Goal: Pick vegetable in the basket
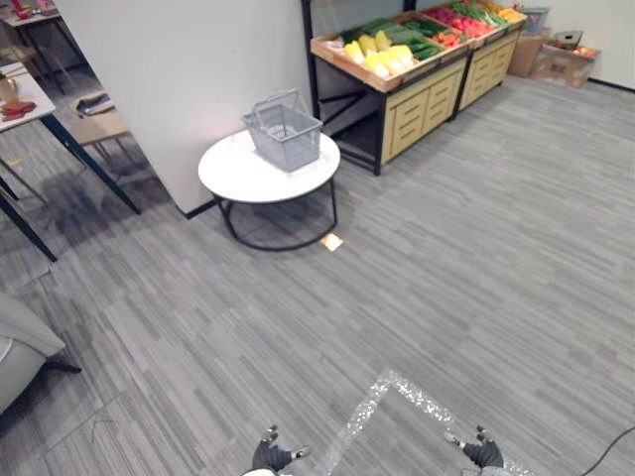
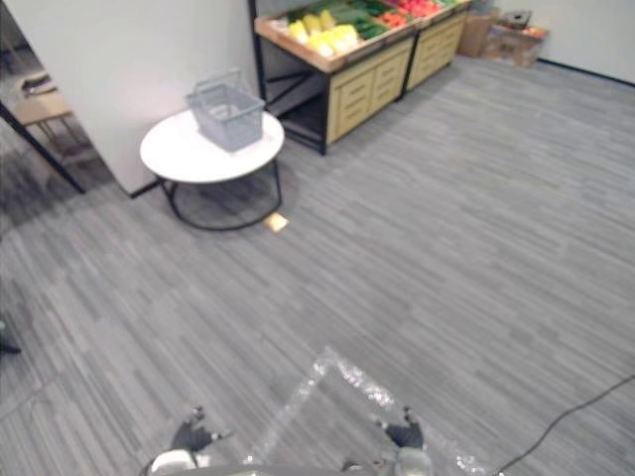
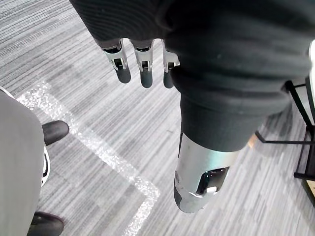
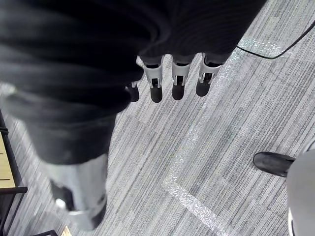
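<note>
A grey wire basket [image 1: 284, 133] with its handle up stands on a round white table [image 1: 238, 174] far ahead by the white wall. Behind it a wooden produce stand [image 1: 417, 94] holds yellow vegetables [image 1: 377, 52], green ones [image 1: 412, 38] and red ones [image 1: 458, 24]. My left hand [image 1: 272, 454] hangs low at the bottom edge of the eye views, far from the table; its fingers [image 3: 142, 69] are straight and hold nothing. My right hand [image 1: 483, 451] hangs likewise, with its fingers [image 4: 178, 83] relaxed and empty over the floor.
Grey striped carpet stretches between me and the table, with a silvery tape corner [image 1: 392, 392] on it near my hands. A small tan scrap [image 1: 331, 241] lies by the table's legs. Desks [image 1: 30, 99] stand at the left, cardboard boxes [image 1: 561, 58] at the far right.
</note>
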You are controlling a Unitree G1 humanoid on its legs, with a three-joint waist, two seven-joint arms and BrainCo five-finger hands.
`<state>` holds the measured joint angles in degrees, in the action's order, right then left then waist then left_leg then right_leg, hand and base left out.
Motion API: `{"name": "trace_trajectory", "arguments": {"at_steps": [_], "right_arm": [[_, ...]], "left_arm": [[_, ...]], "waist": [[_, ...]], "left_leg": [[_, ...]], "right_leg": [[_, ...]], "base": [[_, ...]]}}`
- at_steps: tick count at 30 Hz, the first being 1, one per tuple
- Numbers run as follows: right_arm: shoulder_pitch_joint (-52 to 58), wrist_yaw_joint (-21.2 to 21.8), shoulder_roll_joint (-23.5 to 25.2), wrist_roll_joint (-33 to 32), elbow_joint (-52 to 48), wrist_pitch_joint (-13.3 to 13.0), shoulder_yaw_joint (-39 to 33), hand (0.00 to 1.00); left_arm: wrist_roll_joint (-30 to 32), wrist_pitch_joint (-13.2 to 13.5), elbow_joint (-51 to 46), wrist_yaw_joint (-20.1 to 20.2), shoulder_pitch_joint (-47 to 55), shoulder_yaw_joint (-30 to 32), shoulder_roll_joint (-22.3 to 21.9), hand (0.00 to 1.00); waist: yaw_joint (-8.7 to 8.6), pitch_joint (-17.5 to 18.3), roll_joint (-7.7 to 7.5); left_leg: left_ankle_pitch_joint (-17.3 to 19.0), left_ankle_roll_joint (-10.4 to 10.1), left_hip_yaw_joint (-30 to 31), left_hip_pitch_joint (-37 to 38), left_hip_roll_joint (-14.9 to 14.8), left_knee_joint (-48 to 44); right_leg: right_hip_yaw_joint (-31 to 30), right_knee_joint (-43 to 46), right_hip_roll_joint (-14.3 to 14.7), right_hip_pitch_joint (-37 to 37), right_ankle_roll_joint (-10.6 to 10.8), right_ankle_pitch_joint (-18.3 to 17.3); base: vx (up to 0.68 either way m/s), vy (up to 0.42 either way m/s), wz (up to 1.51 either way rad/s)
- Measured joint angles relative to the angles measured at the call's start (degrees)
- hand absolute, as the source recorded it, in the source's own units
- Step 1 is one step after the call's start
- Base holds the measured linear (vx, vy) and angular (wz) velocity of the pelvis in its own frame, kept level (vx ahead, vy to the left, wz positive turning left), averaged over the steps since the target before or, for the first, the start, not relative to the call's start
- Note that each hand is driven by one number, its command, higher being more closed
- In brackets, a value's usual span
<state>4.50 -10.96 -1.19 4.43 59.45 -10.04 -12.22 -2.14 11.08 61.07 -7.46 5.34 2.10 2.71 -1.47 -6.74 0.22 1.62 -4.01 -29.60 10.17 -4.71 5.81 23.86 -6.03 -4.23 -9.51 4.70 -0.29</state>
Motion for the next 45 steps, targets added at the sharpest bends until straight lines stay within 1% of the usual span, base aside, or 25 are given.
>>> {"name": "trace_trajectory", "arguments": {"at_steps": [14, 17, 18, 19, 20, 22, 24, 26, 27, 29, 30, 31, 32, 34, 35, 36, 37, 38, 39, 40, 41, 42, 43, 44, 45], "right_arm": [[-0.2, 0.1, 0.0, 0.0, 0.0, -0.3, 2.0, 0.00], [-0.2, -0.2, 0.0, 0.1, -0.1, -0.5, 3.3, 0.00], [-0.1, -0.6, 0.0, 0.2, -0.6, -0.5, 3.9, 0.00], [0.2, -1.6, 0.0, 0.6, -1.7, -0.6, 5.0, 0.00], [0.4, -2.2, 0.0, 0.8, -2.6, -0.6, 6.0, 0.00], [1.3, -3.4, 0.0, 2.3, -5.1, -1.3, 8.3, 0.00], [1.6, -4.2, -0.3, 2.4, -8.6, -3.0, 11.1, 0.00], [1.6, -4.1, -1.0, 2.3, -10.8, -3.5, 13.3, 0.00], [1.8, -3.8, -1.2, 2.3, -11.6, -3.8, 14.2, 0.00], [2.0, -2.9, -1.5, 2.3, -13.2, -4.2, 15.8, 0.00], [2.0, -2.4, -2.1, 2.3, -14.2, -4.4, 17.5, 0.00], [1.9, -2.1, -2.7, 2.3, -14.9, -4.4, 18.7, 0.00], [1.9, -2.1, -3.1, 2.3, -15.6, -4.3, 19.5, 0.00], [2.0, -0.8, -5.7, 2.3, -17.3, -4.3, 21.2, 0.00], [1.8, -0.5, -6.0, 2.3, -17.5, -4.3, 21.6, 0.00], [1.5, -0.1, -6.2, 2.3, -18.5, -4.2, 21.6, 0.00], [1.0, 0.0, -6.7, 2.3, -19.3, -4.1, 21.7, 0.00], [0.6, 0.0, -6.9, 2.3, -19.5, -4.1, 21.8, 0.00], [-0.3, 0.1, -7.1, 2.3, -20.0, -4.0, 21.8, 0.00], [-0.6, 0.0, -7.1, 2.2, -20.3, -4.0, 21.9, 0.00], [-1.3, -0.1, -7.2, 2.2, -20.4, -4.0, 22.4, 0.00], [-2.3, -0.1, -7.4, 2.2, -20.4, -4.0, 23.7, 0.00], [-2.6, 0.0, -7.4, 2.2, -20.7, -4.0, 24.0, 0.00], [-2.8, 0.0, -7.4, 2.2, -22.0, -4.0, 24.1, 0.00], [-2.8, 0.0, -7.6, 2.2, -23.4, -4.0, 24.1, 0.00]], "left_arm": [[-2.2, 0.5, -0.6, -2.6, 0.0, -0.2, 0.0, 0.00], [-2.4, 1.0, -3.3, -4.8, 0.8, -0.7, -0.2, 0.00], [-3.6, 1.0, -6.2, -5.9, 1.3, -0.8, -0.6, 0.00], [-4.6, 1.9, -9.3, -7.9, 1.8, -1.1, -1.1, 0.00], [-4.6, 2.5, -10.7, -8.7, 2.0, -1.2, -1.5, 0.00], [-6.1, 3.2, -14.7, -11.3, 2.1, -1.6, -2.4, 0.00], [-6.7, 3.9, -20.1, -14.7, 2.1, -1.9, -3.3, 0.00], [-6.7, 4.0, -23.3, -16.2, 2.2, -1.8, -3.3, 0.00], [-6.8, 4.1, -24.8, -17.0, 2.3, -1.7, -3.3, 0.00], [-9.1, 4.6, -27.9, -17.2, 2.4, -1.8, -3.1, 0.00], [-10.8, 4.9, -29.9, -17.1, 2.6, -1.7, -3.1, 0.00], [-13.2, 4.9, -31.6, -17.0, 2.8, -1.8, -3.2, 0.00], [-14.0, 5.0, -32.7, -17.0, 2.8, -1.8, -3.4, 0.00], [-15.7, 5.0, -35.5, -16.9, 4.6, -2.0, -4.9, 0.00], [-15.7, 5.0, -35.8, -16.9, 4.8, -2.2, -4.9, 0.00], [-15.7, 5.0, -36.9, -16.9, 4.9, -3.2, -5.2, 0.00], [-15.6, 5.0, -38.9, -16.8, 4.8, -4.6, -5.3, 0.00], [-15.7, 5.0, -40.3, -16.7, 4.8, -5.1, -5.6, 0.00], [-15.7, 5.0, -43.2, -16.5, 4.7, -6.3, -5.6, 0.00], [-15.7, 5.0, -44.5, -16.4, 4.4, -6.8, -5.6, 0.00], [-15.7, 5.0, -46.2, -16.4, 4.0, -7.2, -5.5, 0.00], [-15.7, 5.0, -47.6, -16.5, 3.7, -7.1, -5.5, 0.00], [-15.8, 5.0, -48.1, -16.7, 3.6, -7.1, -5.5, 0.00], [-15.8, 5.0, -49.1, -16.9, 3.3, -7.2, -5.5, 0.00], [-16.4, 5.0, -50.4, -17.0, 3.4, -7.2, -5.6, 0.00]], "waist": [[0.03, -0.2, -0.30], [0.00, -0.3, -0.50], [-0.01, -0.4, -0.70], [0.01, -0.7, -0.94], [0.02, -0.8, -1.05], [-0.02, -1.0, -1.25], [-0.12, -1.1, -1.25], [-0.13, -1.4, -0.98], [-0.07, -1.6, -1.13], [-0.05, -2.1, -2.03], [0.04, -2.7, -2.27], [0.06, -3.3, -2.70], [0.10, -3.8, -2.72], [0.45, -4.9, -1.27], [0.53, -5.1, -1.63], [0.91, -5.2, -1.80], [0.86, -5.3, -1.95], [0.61, -5.3, -1.96], [0.19, -5.3, -1.99], [0.09, -5.3, -1.96], [0.06, -5.2, -1.77], [0.08, -5.3, -1.65], [0.14, -5.4, -1.47], [0.08, -5.4, -0.76], [0.09, -5.1, 0.13]], "left_leg": [[0.0, 0.0, 0.4, -0.3, 0.0, 0.0], [0.0, 0.0, 0.6, -0.6, 0.0, 0.0], [-0.1, 0.1, 0.8, -1.0, 0.1, 0.0], [-0.1, 0.2, 1.0, -1.1, 0.1, 0.0], [-0.1, 0.2, 1.3, -1.1, 0.1, 0.0], [-0.1, 0.2, 1.6, -1.5, 0.1, 0.0], [-0.4, 0.5, 1.8, -3.2, 0.0, -0.1], [-0.5, 0.5, 1.9, -4.0, -0.2, -0.5], [-0.2, 0.1, 2.3, -4.5, -0.4, -1.8], [1.8, 0.1, 3.1, -7.8, -1.4, -9.3], [3.6, 0.0, 3.8, -10.9, -2.8, -16.7], [3.9, 0.2, 3.7, -14.2, -4.4, -24.9], [3.9, 0.3, 3.7, -15.6, -5.3, -28.9], [3.2, 0.7, 3.5, -18.3, -8.7, -39.3], [2.6, 0.7, 3.5, -19.3, -8.9, -40.8], [4.0, 1.0, 2.9, -20.4, -8.9, -41.4], [5.9, 0.8, 1.9, -21.4, -8.6, -37.7], [6.0, 0.8, 1.8, -21.9, -8.3, -34.7], [4.8, 0.5, 1.8, -22.3, -8.0, -26.4], [3.0, 0.2, 1.9, -22.2, -7.9, -21.3], [-0.3, -0.9, 2.0, -21.9, -8.5, -13.6], [-1.6, -1.4, 1.8, -22.2, -9.8, -10.2], [-2.0, -1.5, 1.6, -22.4, -10.6, -9.5], [-2.4, -1.4, 1.4, -23.0, -11.8, -9.0], [-2.7, -1.0, 0.2, -22.9, -13.0, -9.0]], "right_leg": [[0.5, -0.1, 0.0, 0.0, 0.0, 0.0], [0.8, -0.3, 0.0, 0.2, 0.0, 0.0], [1.1, -0.3, -0.1, 0.4, 0.0, 0.0], [1.3, -0.3, -0.1, 0.4, 0.0, 0.0], [1.3, -0.3, -0.1, 0.4, 0.0, -0.1], [1.6, 0.0, -0.1, 0.5, -0.2, -0.2], [1.9, 0.6, -0.1, 2.3, -0.7, -0.6], [2.4, 2.8, -0.4, 3.6, -0.8, -1.9], [2.8, 4.1, -0.8, 3.9, -0.8, -2.8], [4.3, 6.1, -2.0, 3.9, -0.7, -4.6], [5.6, 6.1, -2.2, 3.0, -0.9, -5.2], [7.1, 5.4, -2.4, 1.4, -0.9, -5.2], [7.7, 4.9, -2.3, 0.3, -0.9, -5.2], [8.7, 3.5, -1.6, -3.5, -1.1, -5.8], [8.8, 3.1, -1.9, -4.1, -1.2, -5.9], [9.0, 3.1, -2.7, -3.9, -1.3, -5.9], [9.1, 3.2, -3.7, -3.1, -1.3, -5.9], [9.2, 3.2, -4.1, -2.5, -1.2, -5.9], [9.5, 3.2, -4.8, -1.6, -1.0, -5.7], [9.6, 3.2, -4.9, -1.3, -1.0, -5.7], [9.4, 3.2, -4.9, -1.0, -1.0, -5.7], [9.1, 3.2, -4.8, -0.9, -0.9, -5.7], [8.9, 3.2, -4.8, -1.1, -0.9, -5.7], [8.7, 3.2, -4.8, -1.8, -0.2, -5.7], [8.4, 3.2, -5.0, -2.7, 2.1, -6.1]], "base": [[0.00, 0.000, 0.01], [0.00, 0.000, 0.06], [0.00, -0.004, 0.10], [0.00, -0.008, 0.10], [0.01, -0.022, 0.08], [0.01, -0.023, 0.07], [0.02, -0.023, 0.04], [0.03, -0.015, 0.12], [0.04, -0.030, 0.34], [0.04, -0.064, 0.45], [0.06, -0.147, 0.58], [0.07, -0.165, 0.55], [0.08, -0.189, 0.46], [0.05, -0.137, 0.26], [0.07, -0.081, 0.14], [0.08, -0.046, 0.07], [0.06, -0.027, 0.05], [0.05, 0.024, 0.09], [0.07, 0.079, 0.09], [0.09, 0.104, 0.06], [0.12, 0.142, -0.05], [0.11, 0.129, -0.10], [0.17, 0.180, -0.12], [0.21, 0.231, -0.13], [0.24, 0.264, -0.11]]}}
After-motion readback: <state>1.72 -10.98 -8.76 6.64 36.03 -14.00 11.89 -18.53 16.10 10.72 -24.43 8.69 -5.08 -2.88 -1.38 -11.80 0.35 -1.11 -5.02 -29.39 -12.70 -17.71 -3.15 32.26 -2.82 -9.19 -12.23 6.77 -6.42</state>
